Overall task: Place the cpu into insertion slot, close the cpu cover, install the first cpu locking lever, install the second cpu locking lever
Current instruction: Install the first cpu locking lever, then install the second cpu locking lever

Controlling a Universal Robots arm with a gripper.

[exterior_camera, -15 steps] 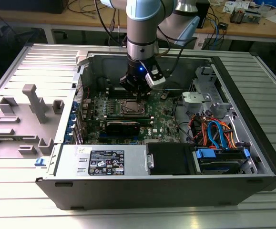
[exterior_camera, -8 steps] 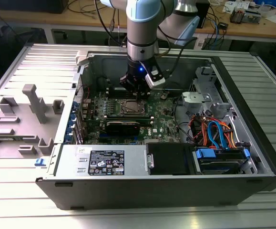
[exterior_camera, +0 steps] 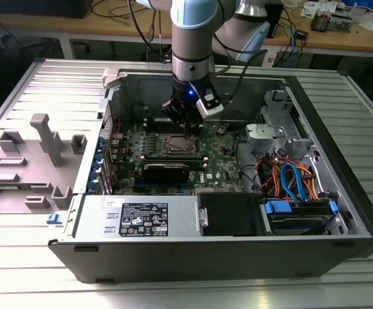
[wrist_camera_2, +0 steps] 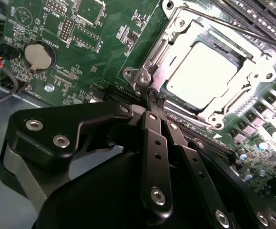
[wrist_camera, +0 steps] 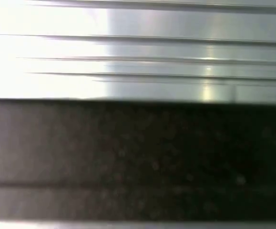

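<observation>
The robot's black two-fingered gripper (wrist_camera_2: 153,102) hung inside the open grey desktop computer case (exterior_camera: 341,193), its slim fingers (wrist_camera_2: 149,143) pressed together with nothing between them. In the second wrist view their tips met just beside one corner of the square dark insertion slot with its silvery metal rim (wrist_camera_2: 176,36), close to a small bright metal tab there; whether they actually touched that tab could not be told.

The small flat square cpu with the dull silver-grey metal top (wrist_camera_2: 202,76) already lay seated in the slot. The thin silvery metal cpu cover with the large central window (wrist_camera_2: 252,64) lay down flat around the chip, framing it. A thin wire locking lever (wrist_camera_2: 233,29) ran along the far edge of the socket.

In the exterior view, the gripper (exterior_camera: 185,122) stood directly over the far side of the socket (exterior_camera: 178,145) on the green motherboard (exterior_camera: 221,161), with the grey and pale-blue arm (exterior_camera: 192,38) rising straight above it. A round silver coin battery (wrist_camera_2: 37,56) sat on the board, well apart from the socket.
</observation>
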